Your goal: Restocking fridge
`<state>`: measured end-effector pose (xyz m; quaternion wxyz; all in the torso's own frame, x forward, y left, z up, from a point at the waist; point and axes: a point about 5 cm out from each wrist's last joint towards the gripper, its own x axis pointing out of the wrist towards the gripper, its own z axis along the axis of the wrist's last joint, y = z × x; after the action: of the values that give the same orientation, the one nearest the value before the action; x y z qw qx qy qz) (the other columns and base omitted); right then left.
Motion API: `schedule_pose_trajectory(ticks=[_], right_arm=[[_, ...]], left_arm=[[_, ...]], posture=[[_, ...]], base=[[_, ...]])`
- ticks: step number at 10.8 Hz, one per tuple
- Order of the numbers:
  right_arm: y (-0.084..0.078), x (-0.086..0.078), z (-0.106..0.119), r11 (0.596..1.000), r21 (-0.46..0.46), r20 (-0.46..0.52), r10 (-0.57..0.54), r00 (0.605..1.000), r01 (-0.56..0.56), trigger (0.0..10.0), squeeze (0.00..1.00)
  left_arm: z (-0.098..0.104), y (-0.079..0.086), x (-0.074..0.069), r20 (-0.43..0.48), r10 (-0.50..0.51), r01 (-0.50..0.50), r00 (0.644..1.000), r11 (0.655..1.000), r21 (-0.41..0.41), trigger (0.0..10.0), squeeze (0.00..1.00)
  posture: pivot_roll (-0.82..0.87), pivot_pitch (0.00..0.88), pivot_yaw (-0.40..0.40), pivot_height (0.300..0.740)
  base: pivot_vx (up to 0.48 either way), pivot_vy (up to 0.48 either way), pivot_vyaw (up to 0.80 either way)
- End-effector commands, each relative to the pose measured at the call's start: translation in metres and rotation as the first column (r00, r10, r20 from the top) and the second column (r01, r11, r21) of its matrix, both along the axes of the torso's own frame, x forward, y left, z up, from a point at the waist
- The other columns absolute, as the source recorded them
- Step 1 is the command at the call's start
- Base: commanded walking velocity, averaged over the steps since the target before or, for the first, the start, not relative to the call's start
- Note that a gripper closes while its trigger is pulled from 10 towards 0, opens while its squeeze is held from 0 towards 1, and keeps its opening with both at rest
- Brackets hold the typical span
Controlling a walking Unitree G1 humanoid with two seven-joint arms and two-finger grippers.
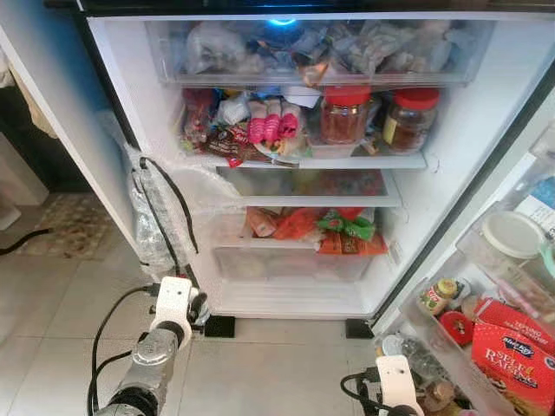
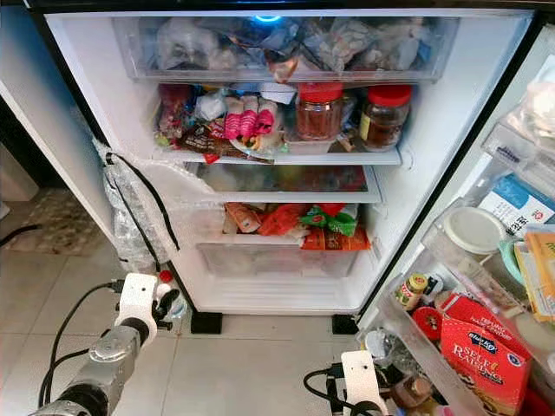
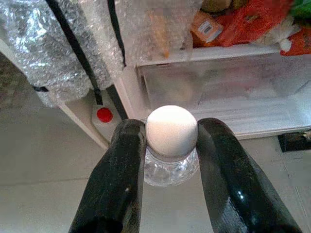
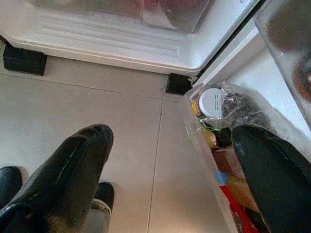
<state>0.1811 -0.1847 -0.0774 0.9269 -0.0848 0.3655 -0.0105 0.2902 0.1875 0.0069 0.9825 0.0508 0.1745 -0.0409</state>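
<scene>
The fridge [image 1: 451,130] stands open before me, its shelves packed with jars and packets. My left gripper [image 3: 170,141] is shut on a small clear bottle [image 3: 170,167] with a white round cap [image 3: 171,128], held low above the floor in front of the fridge's bottom left corner [image 1: 192,308]. My right gripper [image 4: 171,132] stands open with nothing between its fingers, low over the tiles beside the foot of the open door. Its white wrist mount [image 1: 395,381] shows at the lower right.
Bubble wrap [image 1: 152,217] with a black cable hangs at the fridge's left side; a red-capped bottle [image 3: 104,115] stands below it. The door shelf [image 1: 434,342] at right holds boxes and jars. A clear drawer [image 1: 286,260] sits at the fridge's bottom. Black feet [image 1: 219,326] prop it up.
</scene>
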Motion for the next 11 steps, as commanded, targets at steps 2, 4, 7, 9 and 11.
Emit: schedule_pose_trajectory(ticks=[2, 4, 7, 9, 11], right_arm=[[0.002, -0.007, -0.005, 1.000, 0.005, -0.042, 0.004, 0.999, -0.003, 10.0, 0.00], [0.002, -0.012, -0.008, 1.000, 0.003, -0.074, 0.005, 0.997, -0.005, 10.0, 0.00], [0.000, -0.017, -0.011, 1.000, -0.001, -0.105, 0.013, 0.994, -0.013, 10.0, 0.00], [0.001, -0.019, -0.012, 1.000, -0.004, -0.115, 0.027, 0.993, -0.028, 10.0, 0.00], [0.002, -0.021, -0.013, 1.000, -0.003, -0.125, 0.026, 0.992, -0.026, 10.0, 0.00]], left_arm=[[0.002, 0.003, -0.002, 0.022, -0.013, 0.013, 1.000, 1.000, 0.000, 10.0, 0.00], [0.000, 0.002, -0.003, 0.018, -0.021, 0.021, 1.000, 1.000, -0.001, 10.0, 0.00], [0.002, -0.001, -0.002, 0.020, -0.038, 0.038, 0.999, 0.999, -0.002, 10.0, 0.00], [0.002, -0.001, -0.002, 0.019, -0.044, 0.044, 0.999, 0.999, -0.002, 10.0, 0.00], [0.002, -0.002, -0.002, 0.021, -0.047, 0.047, 0.999, 0.999, -0.002, 10.0, 0.00]], posture=[[-0.09, 0.060, 0.018, 0.740], [-0.09, 0.050, 0.019, 0.740], [-0.09, 0.059, 0.018, 0.740], [-0.09, 0.071, 0.017, 0.740], [-0.09, 0.079, 0.018, 0.740]], base=[[0.000, 0.000, 0.00], [0.000, 0.000, 0.00], [0.000, 0.000, 0.00], [0.000, 0.000, 0.00], [0.000, 0.000, 0.00]])
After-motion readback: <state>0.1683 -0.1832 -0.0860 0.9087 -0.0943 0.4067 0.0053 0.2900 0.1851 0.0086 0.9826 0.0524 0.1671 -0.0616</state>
